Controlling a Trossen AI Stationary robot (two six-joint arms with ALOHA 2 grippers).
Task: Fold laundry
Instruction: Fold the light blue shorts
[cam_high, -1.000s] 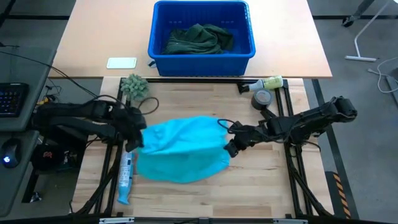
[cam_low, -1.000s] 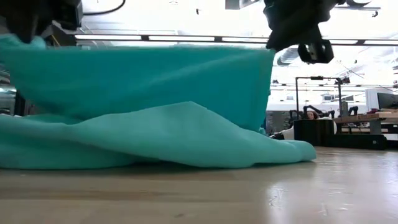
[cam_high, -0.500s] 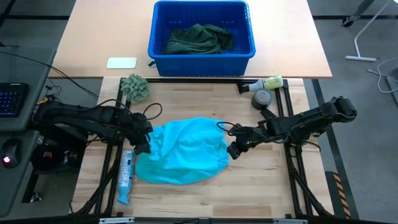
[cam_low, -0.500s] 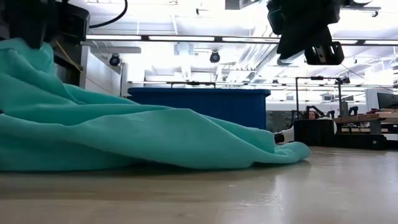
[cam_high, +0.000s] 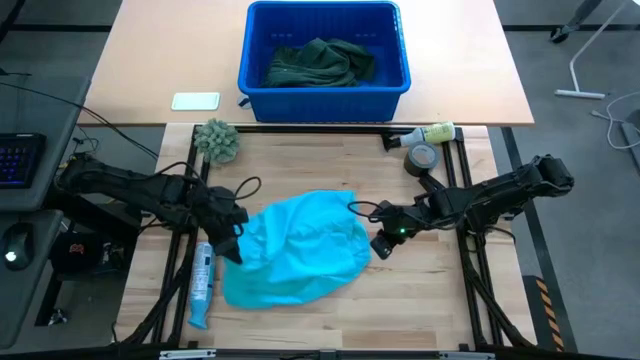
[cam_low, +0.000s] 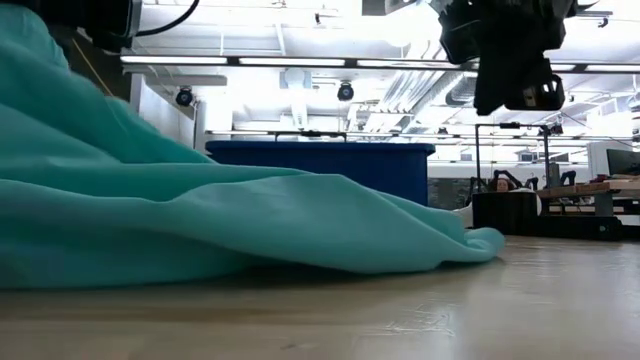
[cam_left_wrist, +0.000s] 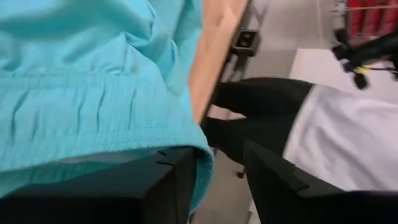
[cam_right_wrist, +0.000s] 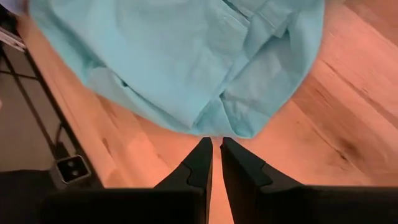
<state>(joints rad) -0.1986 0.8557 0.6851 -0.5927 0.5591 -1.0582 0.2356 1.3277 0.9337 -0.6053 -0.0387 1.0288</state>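
A turquoise shirt (cam_high: 295, 250) is seen lying crumpled in a rounded heap on the wooden surface (cam_high: 430, 300), near its middle. The left gripper (cam_high: 232, 248) is placed at the shirt's left edge; in the left wrist view its jaws are seen standing apart, with a hem of the cloth (cam_left_wrist: 99, 106) draped between them and over one finger (cam_left_wrist: 168, 180), not pinched. The right gripper (cam_high: 381, 247) is held just off the shirt's right edge, above bare wood, and its jaws are seen together with nothing between them; the cloth's edge (cam_right_wrist: 186, 68) lies just ahead of its fingertips. From the low view the shirt (cam_low: 200, 230) is shown bunched in folds along the surface, rising toward the left. A blue bin (cam_high: 255, 80) stands on the far surface, well apart from the shirt, with dark green laundry (cam_high: 320, 62) bundled inside. A succulent-like plant (cam_high: 216, 139) rests near the wooden surface's far left corner.
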